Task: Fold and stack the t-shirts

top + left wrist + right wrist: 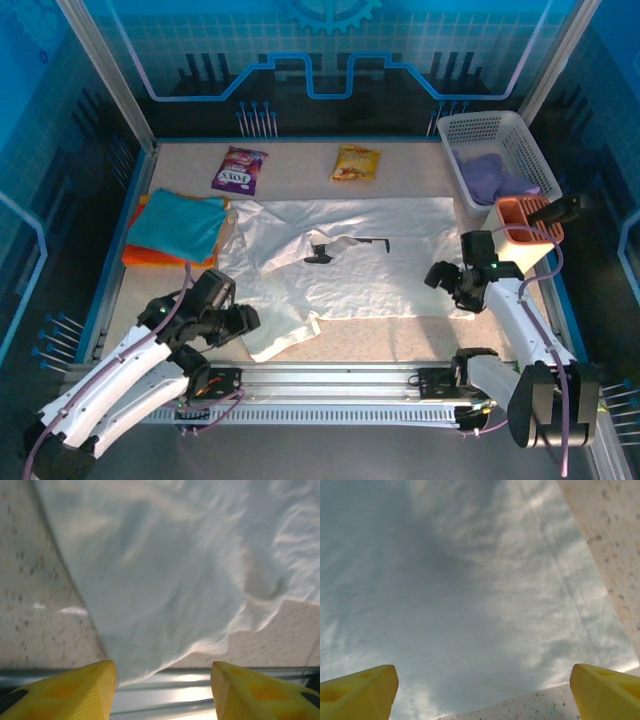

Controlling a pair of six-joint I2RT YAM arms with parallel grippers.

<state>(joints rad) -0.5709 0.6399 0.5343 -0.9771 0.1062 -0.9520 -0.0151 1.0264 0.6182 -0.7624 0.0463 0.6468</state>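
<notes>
Speckled beige table [300, 165], blue-lit patterned back wall [320, 40], aluminium frame posts [105, 65]

I see a purple foil snack packet [240, 169] and a yellow snack packet [356, 163] lying flat, well apart, at the far side of the speckled beige table [400, 335]. White plastic lattice basket [480, 127] far right. Just in front of it, a terracotta-orange plastic holder [515, 240] with a black handle [556, 211] sticking out.
</notes>
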